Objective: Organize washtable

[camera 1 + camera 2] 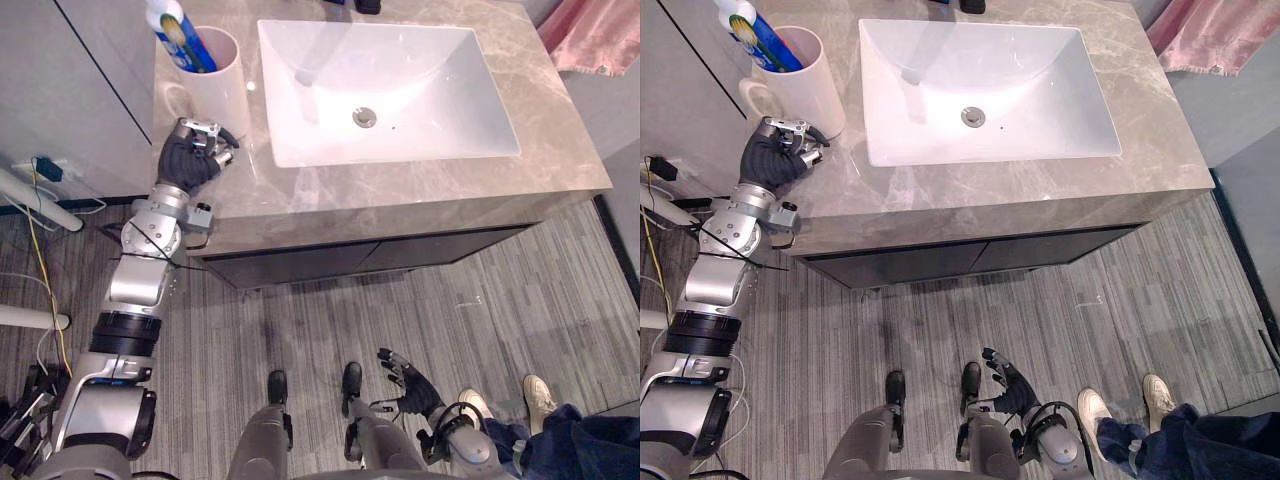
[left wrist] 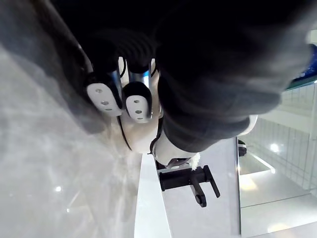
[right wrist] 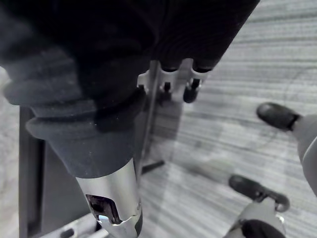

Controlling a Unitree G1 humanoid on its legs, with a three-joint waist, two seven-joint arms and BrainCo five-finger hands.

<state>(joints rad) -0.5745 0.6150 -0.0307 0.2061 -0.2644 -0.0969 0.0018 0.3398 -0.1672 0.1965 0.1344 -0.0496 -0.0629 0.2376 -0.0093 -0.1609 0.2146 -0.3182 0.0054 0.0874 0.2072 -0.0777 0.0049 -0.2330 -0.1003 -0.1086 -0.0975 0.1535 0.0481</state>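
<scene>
Tube in mug: top cut off, I can't identify it. Faucet clipped at upper edge. Pink cloth cropped at corner. Person mostly outside frame.

A grey striped plank floor spreads across the near half of the head views. On it at the lower right stands a person in blue jeans and pale shoes, one shoe just beside the other. A pink fringed cloth hangs at the far right corner. At the left rises a light grey flat panel; near its foot sits a small blue plug, with a thin yellow cable running down across the floor between two white tubes. Pale wall tiles show in the left wrist view.
</scene>
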